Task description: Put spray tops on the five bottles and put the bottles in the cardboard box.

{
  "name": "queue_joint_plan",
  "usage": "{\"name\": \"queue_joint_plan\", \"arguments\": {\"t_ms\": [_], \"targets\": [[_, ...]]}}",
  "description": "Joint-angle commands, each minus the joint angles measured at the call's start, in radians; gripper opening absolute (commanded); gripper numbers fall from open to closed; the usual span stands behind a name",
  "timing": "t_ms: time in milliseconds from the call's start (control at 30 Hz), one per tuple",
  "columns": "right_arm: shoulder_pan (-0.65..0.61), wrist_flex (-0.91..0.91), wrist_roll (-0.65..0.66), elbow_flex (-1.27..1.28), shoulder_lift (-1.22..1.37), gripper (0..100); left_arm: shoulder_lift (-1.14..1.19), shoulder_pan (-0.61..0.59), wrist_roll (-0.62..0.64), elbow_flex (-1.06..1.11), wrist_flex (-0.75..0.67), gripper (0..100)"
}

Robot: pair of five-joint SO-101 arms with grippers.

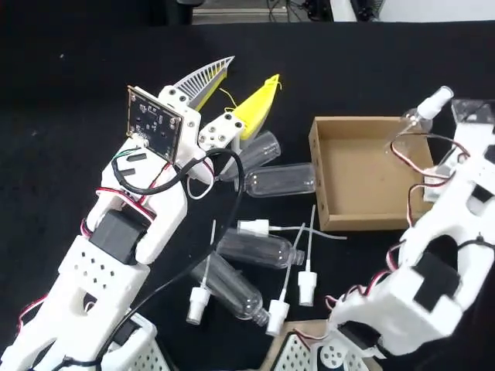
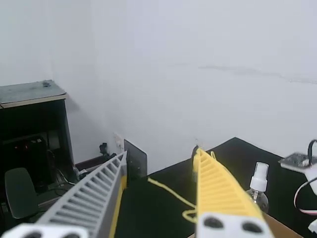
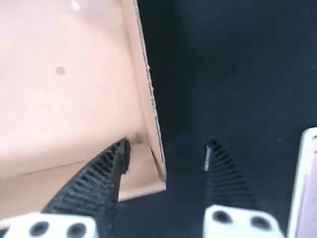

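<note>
Left hand [image 1: 254,68]: raised above the far side of the table [image 1: 77,116], grey and yellow fingers spread wide, nothing between them. Right hand [image 3: 167,146]: black fingers parted, holding nothing, one over the floor of the cardboard box [image 1: 363,219] and the other over the table, with a corner of the box wall between them. Cardboard box: open-topped, on the right arm's side, containing one capped bottle [image 1: 414,124], which stands upright in the far corner with a white spray top fitted. Four bottles without tops lie on their sides on the table. The bottle by the box wall [image 1: 282,180] has its base just beside the box. The bottle under the left arm [image 1: 261,147] is close behind it, partly covered by the arm. The middle bottle [image 1: 259,249] and the nearest bottle [image 1: 232,287] lie closer to the arm bases. Four loose spray tops [image 1: 307,287] with thin dip tubes lie scattered around those last two bottles. A black cable [image 1: 236,174] from the left arm loops in front of the necks of the two farther bottles.
</note>
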Motion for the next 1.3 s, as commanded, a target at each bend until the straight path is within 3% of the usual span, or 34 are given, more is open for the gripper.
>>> {"name": "queue_joint_plan", "arguments": {"t_ms": [0, 233, 400, 633, 833, 900, 1067, 1267], "targets": [[-0.028, 0.094, -0.009, -0.090, -0.165, 21.1, -0.006, -0.007, -0.002, -0.022, -0.023, 20], [-0.028, 0.227, -0.002, -0.105, -0.447, 21.2, -0.015, -0.022, -0.006, -0.030, -0.009, 20], [-0.087, 0.316, -0.002, -0.105, -0.613, 21.2, -0.077, -0.140, -0.006, -0.110, 0.133, 20], [-0.368, 0.451, -0.008, -0.108, -0.707, 21.2, -0.175, -0.378, -0.008, -0.165, 0.539, 20], [-0.634, 0.460, -0.002, -0.096, -0.705, 21.1, -0.195, -0.564, -0.008, -0.028, 0.724, 20], [-0.729, 0.454, 0.008, -0.082, -0.705, 21.1, -0.192, -0.611, -0.008, 0.039, 0.740, 20], [-0.916, 0.445, 0.181, -0.010, -0.639, 21.1, -0.193, -0.677, -0.003, 0.189, 0.736, 20], [-0.925, 0.307, 0.399, 0.062, -0.453, 21.5, -0.193, -0.650, 0.002, 0.349, 0.617, 20]]}}
